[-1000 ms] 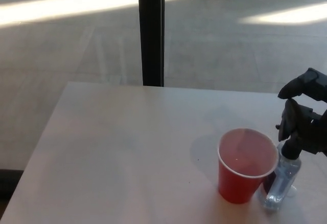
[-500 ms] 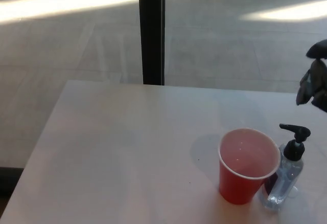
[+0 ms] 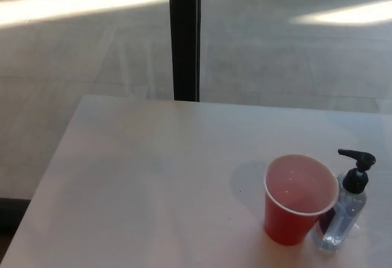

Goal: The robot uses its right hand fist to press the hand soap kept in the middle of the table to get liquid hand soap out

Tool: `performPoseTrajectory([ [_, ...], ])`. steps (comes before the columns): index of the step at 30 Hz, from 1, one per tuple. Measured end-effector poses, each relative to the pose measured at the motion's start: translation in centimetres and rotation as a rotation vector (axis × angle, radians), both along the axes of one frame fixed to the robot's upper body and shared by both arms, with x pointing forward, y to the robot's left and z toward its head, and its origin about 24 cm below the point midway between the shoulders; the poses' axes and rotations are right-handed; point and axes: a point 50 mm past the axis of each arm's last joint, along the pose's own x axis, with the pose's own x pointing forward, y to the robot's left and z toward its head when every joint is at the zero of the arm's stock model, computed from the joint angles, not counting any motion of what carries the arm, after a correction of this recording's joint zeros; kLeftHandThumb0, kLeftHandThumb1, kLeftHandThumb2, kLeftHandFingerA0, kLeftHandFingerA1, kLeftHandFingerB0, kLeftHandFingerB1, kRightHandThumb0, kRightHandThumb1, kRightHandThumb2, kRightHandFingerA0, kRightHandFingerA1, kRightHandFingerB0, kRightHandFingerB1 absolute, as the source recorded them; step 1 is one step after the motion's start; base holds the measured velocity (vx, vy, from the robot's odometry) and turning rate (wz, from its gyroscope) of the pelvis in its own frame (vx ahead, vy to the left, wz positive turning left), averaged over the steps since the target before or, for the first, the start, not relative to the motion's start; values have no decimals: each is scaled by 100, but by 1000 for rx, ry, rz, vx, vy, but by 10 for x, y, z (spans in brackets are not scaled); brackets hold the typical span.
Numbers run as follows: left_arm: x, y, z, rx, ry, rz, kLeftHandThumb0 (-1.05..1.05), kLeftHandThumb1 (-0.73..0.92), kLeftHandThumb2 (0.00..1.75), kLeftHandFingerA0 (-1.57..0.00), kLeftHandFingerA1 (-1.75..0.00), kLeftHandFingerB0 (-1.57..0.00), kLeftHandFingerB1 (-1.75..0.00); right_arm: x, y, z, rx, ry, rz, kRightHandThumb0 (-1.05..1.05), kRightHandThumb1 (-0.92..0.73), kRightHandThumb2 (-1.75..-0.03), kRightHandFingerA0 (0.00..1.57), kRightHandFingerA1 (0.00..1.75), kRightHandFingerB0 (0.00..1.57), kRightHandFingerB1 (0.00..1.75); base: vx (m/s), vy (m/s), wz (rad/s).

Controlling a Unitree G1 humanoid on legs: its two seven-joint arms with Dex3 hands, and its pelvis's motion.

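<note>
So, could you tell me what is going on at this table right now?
Nothing is being handled at this moment: no robot hand is in view. A clear hand soap bottle with a black pump stands upright near the right edge of the white table, close beside an upright red cup on its left. A second ago the right robot hand was at the pump; it has since lifted away and left the picture.

Surfaces: smooth matt counter (image 3: 153, 170).
Clear glossy plastic soap bottle (image 3: 343, 219), black pump; red plastic cup (image 3: 299, 201), pale rim.
</note>
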Motion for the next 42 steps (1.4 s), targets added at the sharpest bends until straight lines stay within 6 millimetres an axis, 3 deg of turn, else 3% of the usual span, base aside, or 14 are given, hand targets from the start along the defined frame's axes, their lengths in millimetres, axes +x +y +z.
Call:
performPoseTrajectory([
  [4,-1,0,0,0,2,1,-42,46,108,-85,-94,-60,-80,-24,-46,-5,56,38,-153,-29,-71,-87,103,175,73,159,0,0,0],
  [5,-1,0,0,0,2,1,-43,45,107,-83,-93,-60,-80,-29,-54,-7,70,48,-183,-32,-54,-113,128,144,96,121,0,0,0],
  [10,-1,0,0,-1,3,1,-44,46,107,-83,-93,-58,-79,-64,-98,-46,187,143,-389,-19,-57,-102,106,175,80,87,0,0,0],
  [12,-1,0,0,-1,3,1,-44,46,107,-83,-93,-58,-78,-75,-108,-63,217,189,-453,-36,-75,-74,100,151,60,63,0,0,0],
  [17,0,0,0,-2,0,0,-44,44,106,-88,-96,-58,-78,-101,-124,-106,274,314,-589,-40,-80,-63,81,121,43,55,0,0,0],
  [18,1,0,0,-2,0,0,-43,44,106,-85,-94,-56,-78,-106,-126,-115,285,343,-615,-40,-78,-63,71,97,32,47,0,0,0],
  [20,1,0,0,-2,-2,0,-42,45,105,-79,-90,-54,-76,-117,-128,-135,312,404,-665,-35,-76,-62,73,109,30,53,0,0,0],
  [21,2,0,0,-2,-3,0,-43,44,105,-78,-89,-56,-77,-123,-129,-146,328,437,-692,-33,-75,-65,74,131,38,79,0,0,0],
  [26,2,0,0,-2,-2,0,-40,44,106,-83,-92,-58,-78,-154,-128,-199,435,599,-812,-39,-72,-64,90,138,72,86,0,0,0],
  [28,2,0,0,-1,-2,0,-37,45,106,-84,-93,-57,-78,-167,-124,-221,485,673,-867,-37,-70,-61,90,113,75,97,0,0,0],
  [30,1,0,0,0,-1,0,-41,44,106,-82,-92,-57,-78,-176,-118,-238,524,726,-905,-39,-70,-60,86,98,67,81,0,0,0],
  [33,0,0,0,-1,2,2,-39,44,105,-79,-90,-57,-78,-186,-111,-257,559,780,-942,-39,-72,-61,91,96,45,61,0,0,0],
  [34,0,0,0,-1,3,2,-38,44,105,-83,-93,-60,-80,-188,-109,-261,563,790,-950,-28,-62,-70,93,103,71,104,0,0,0],
  [42,-3,3,1,7,11,4,-39,43,105,-82,-92,-60,-80,-206,-102,-279,517,877,-1014,-21,-54,-67,89,104,75,80,0,0,0],
])
